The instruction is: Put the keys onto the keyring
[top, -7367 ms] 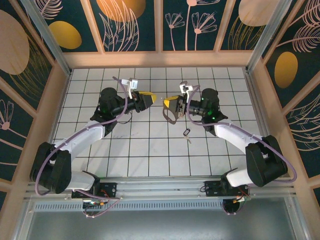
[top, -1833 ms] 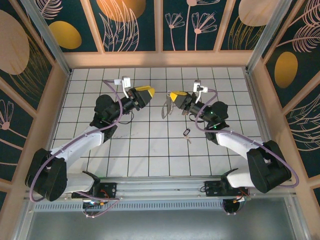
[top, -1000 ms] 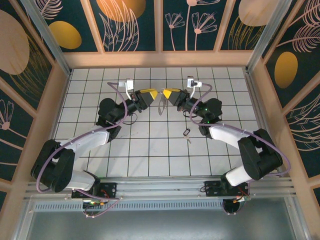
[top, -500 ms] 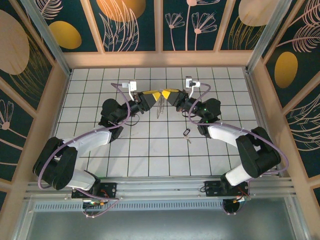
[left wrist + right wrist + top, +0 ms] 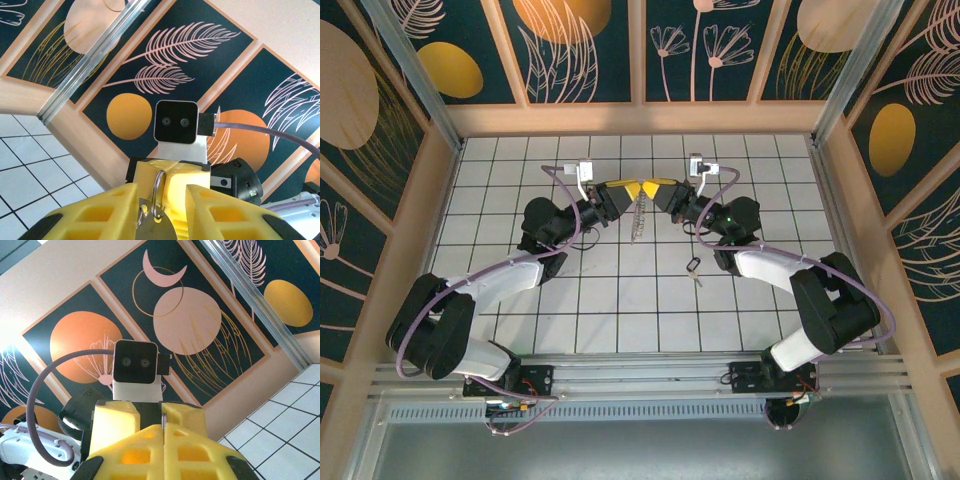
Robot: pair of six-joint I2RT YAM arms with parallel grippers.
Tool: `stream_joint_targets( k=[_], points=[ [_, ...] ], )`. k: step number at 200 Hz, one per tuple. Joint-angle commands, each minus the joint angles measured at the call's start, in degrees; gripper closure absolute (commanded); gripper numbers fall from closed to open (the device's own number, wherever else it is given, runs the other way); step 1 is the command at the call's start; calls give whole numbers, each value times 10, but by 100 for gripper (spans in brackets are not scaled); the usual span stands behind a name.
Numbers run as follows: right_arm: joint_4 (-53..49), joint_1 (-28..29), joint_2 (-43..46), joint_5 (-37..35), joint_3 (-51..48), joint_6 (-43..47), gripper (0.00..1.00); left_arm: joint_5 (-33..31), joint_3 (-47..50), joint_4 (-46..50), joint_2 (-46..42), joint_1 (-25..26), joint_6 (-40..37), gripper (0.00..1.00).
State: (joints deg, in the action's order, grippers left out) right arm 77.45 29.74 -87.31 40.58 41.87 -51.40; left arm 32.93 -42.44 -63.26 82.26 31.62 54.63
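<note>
Tightly, the yellow foam right pincer [image 5: 649, 188] clamps a thin silvery keyring [image 5: 638, 215].

My overhead feed is bright and even: light falls from above on the white-tiled counter [image 5: 620, 300], and the arms throw only soft, short grey shadows beside themselves. The enclosure posts lean outward toward the corners, a wide-angle stretch. On the left wrist camera the yellow left pincer [image 5: 161, 200] sits soft at the bottom edge, while the keyring [image 5: 155, 195] glints. On the right wrist camera the right pincer [image 5: 163, 432] is blurred too, and the upper-left wall washes pale.
</note>
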Motion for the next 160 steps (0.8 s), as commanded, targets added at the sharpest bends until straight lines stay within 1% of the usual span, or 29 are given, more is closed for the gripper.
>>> stream_joint_targets(
  k=[1, 22, 70, 90, 117, 138, 160],
  points=[
    [42, 5, -5, 10, 14, -2, 100, 4, -16, -32, 1, 5, 3, 73],
    [39, 6, -6, 11, 15, -2, 100, 6, -17, -31, 2, 6, 3, 79],
    [33, 8, -6, 14, 15, 1, 100, 7, -23, -28, 7, 9, 2, 83],
    [28, 8, -4, 14, 14, 4, 100, 8, -26, -26, 9, 10, -1, 89],
    [22, 8, -4, 13, 14, 7, 100, 8, -28, -21, 9, 11, -4, 93],
    [17, 8, -5, 15, 16, 11, 100, 7, -28, -19, 9, 12, -7, 100],
    [1, 5, -3, 20, 22, 17, 100, 5, -30, -5, 8, 12, -17, 100]
  ],
)
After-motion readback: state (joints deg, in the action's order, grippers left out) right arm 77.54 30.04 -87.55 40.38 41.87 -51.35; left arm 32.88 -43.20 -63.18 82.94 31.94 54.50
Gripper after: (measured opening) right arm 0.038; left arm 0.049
